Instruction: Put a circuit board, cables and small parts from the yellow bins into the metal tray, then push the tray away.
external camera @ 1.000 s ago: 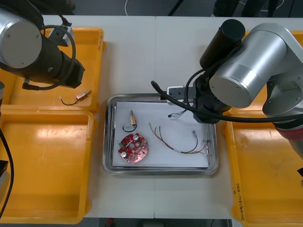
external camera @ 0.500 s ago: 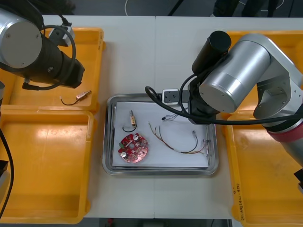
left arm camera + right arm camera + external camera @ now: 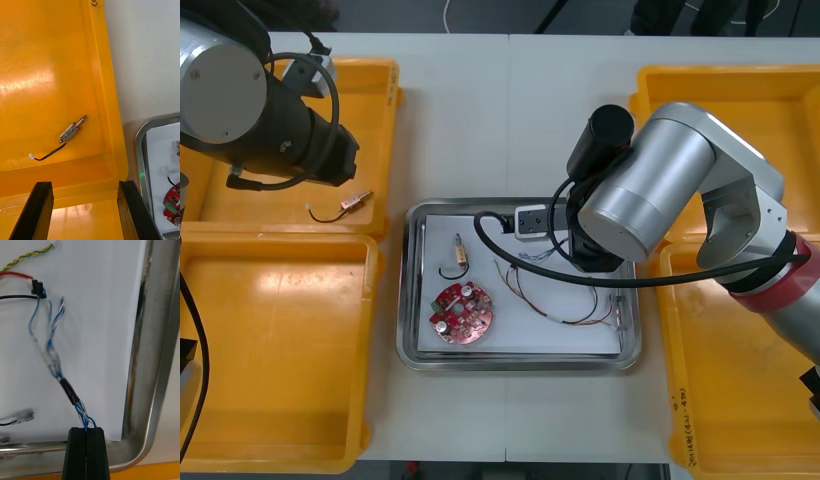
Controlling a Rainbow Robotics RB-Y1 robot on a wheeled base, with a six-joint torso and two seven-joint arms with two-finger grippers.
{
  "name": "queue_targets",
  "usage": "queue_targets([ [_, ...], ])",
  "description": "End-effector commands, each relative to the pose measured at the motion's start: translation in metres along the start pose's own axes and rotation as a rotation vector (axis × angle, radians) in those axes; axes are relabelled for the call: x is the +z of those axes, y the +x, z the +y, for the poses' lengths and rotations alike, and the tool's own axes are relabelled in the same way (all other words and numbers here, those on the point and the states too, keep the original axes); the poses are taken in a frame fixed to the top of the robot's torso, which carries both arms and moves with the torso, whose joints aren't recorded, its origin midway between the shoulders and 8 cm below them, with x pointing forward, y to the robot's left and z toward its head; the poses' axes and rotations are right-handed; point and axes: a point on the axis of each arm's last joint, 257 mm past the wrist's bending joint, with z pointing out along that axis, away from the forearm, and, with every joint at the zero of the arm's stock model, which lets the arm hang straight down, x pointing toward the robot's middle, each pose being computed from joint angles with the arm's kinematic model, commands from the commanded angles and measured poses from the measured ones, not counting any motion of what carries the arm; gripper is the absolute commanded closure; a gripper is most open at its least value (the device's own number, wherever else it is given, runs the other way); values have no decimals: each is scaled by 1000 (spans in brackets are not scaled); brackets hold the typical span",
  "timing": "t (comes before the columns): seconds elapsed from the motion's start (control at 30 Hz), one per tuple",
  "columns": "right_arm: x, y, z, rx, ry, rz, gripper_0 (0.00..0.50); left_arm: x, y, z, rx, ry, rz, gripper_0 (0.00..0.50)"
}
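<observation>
My right gripper (image 3: pixel 86 430) pinches the blue-and-white cable (image 3: pixel 69 390) by its end inside the metal tray (image 3: pixel 152 371); I judge it limp and light; left gripper (image 3: pixel 84 183) spread.

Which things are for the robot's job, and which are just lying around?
Job: right gripper, shut on the blue and white cable; metal tray; circuit board; red and yellow cable; small metal part in the tray; another in the yellow bin below the open left gripper.
Lying about: white cord beyond the table.
</observation>
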Motion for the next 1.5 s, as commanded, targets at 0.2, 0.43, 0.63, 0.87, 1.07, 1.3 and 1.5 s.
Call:
queue_targets([
  [0.2, 4, -4, -4, -11, 23, 5, 500, -10, -7, 8, 0, 32, -31, 0],
  [0.43, 16, 1, -9, 1, 36, 1, 500, -4, -4, 20, 70, 29, -6, 0],
  [0.63, 20, 14, -13, -9, 49, 28, 500, 11, -1, 32, 118, 32, 24, 0],
  [0.87, 24, 22, -7, -16, 37, 39, 500, 22, -6, 38, 163, 48, 25, 0],
  [1.07, 28, 22, -5, -17, 40, 28, 430, 28, -6, 39, 174, 61, 32, 0],
  [1.3, 30, 20, -3, -24, 42, 22, 12, 41, -12, 33, 196, 90, 42, 0],
  [1.5, 29, 22, -3, -24, 40, 28, 0, 51, -17, 26, 232, 95, 59, 0],
])
